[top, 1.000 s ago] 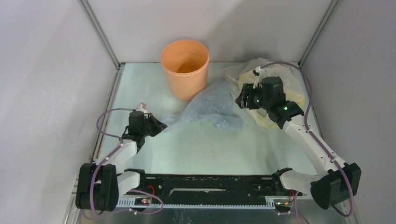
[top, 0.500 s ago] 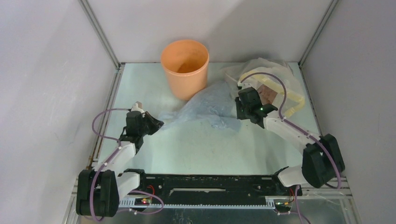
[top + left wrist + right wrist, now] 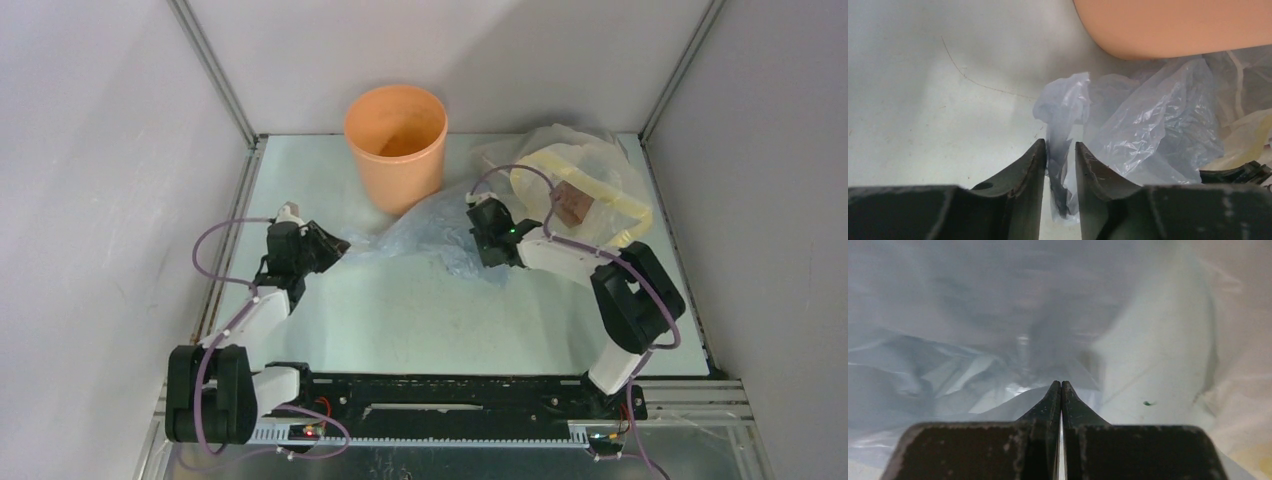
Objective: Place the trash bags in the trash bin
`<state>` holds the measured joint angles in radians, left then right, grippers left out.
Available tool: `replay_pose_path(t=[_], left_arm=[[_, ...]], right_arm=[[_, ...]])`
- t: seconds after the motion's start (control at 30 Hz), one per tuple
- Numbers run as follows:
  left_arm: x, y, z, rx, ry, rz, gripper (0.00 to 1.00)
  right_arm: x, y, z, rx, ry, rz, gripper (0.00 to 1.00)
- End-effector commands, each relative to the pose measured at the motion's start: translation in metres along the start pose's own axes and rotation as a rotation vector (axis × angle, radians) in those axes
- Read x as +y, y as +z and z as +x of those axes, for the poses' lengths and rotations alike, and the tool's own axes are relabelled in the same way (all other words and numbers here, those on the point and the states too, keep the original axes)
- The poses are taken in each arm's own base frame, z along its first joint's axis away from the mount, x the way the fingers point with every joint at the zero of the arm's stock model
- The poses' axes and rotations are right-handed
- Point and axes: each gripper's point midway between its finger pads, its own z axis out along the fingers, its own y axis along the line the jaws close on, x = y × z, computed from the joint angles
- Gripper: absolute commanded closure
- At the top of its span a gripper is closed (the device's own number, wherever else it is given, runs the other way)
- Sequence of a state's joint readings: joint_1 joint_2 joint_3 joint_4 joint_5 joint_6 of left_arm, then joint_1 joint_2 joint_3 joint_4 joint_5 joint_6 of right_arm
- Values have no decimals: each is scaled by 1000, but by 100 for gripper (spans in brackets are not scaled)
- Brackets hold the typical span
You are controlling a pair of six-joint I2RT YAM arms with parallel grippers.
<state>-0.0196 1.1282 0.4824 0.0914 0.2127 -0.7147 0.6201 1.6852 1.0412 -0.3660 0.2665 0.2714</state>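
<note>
Left claw (image 3: 1059, 147) nearly closed but opening, with a twisted fold of the thin, pale blue bag (image 3: 1148, 130) loose between its two dark fingers (image 3: 1018, 190). Film bunched in the narrow gap and spilling out past the tips. Held low over the table (image 3: 420, 320) on the left side, pointing right toward the middle.

Right claw (image 3: 1061, 384) pressed fully together, tips touching, nose pushed up against wrinkled film at the bag's right side. Cannot tell whether any film is caught between those tips.

Bag crumpled and spread low across the middle of the table between the two claws. One corner drawn out to the left claw, the far edge lying against the foot of the orange bucket (image 3: 395, 160). Not in the bucket. From the left wrist, bucket wall just beyond the bag, film reaching up to its base.

Bucket upright at the back of the table, a little left of centre, mouth facing up.

Bulky clear-and-yellow plastic bundle (image 3: 600, 185) heaped in the back right corner, with a brown patch (image 3: 572, 203) showing on top. Just beside the bag's right edge, behind the forearm that carries the right claw.
</note>
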Motion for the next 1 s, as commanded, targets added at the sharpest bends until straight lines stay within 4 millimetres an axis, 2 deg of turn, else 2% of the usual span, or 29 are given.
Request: replay_pose_path(t=[0.0, 0.03, 0.13, 0.27, 0.3, 0.37, 0.5, 0.63, 0.7, 0.8, 0.97], left_arm=[[-22, 2, -27, -53, 8, 55, 56], [-24, 1, -27, -51, 10, 58, 45], [-23, -6, -31, -69, 10, 38, 29], [-11, -25, -38, -137, 23, -34, 2], [-11, -30, -38, -145, 29, -37, 0], [-11, -40, -36, -147, 45, -41, 0], [-13, -64, -32, -164, 73, -45, 0], [-8, -85, -36, -213, 73, -87, 0], [-9, -93, -39, -235, 70, -91, 0], [-28, -97, -26, -189, 99, 5, 4], [-67, -99, 12, -120, 153, 124, 10]], right_arm=[[46, -8, -17, -41, -147, -75, 100], [59, -13, -16, -46, -171, -103, 100], [105, -38, -13, -67, -209, -251, 100], [171, -91, -12, -141, -254, -499, 100], [181, -103, -14, -162, -264, -545, 100], [188, -120, -17, -177, -261, -602, 97], [168, -132, -27, -165, -167, -614, 86], [138, -126, -30, -152, -72, -564, 73], [121, -119, -29, -152, -25, -517, 69], [95, -108, -33, -152, 74, -496, 67], [78, -95, -36, -153, 139, -513, 56]])
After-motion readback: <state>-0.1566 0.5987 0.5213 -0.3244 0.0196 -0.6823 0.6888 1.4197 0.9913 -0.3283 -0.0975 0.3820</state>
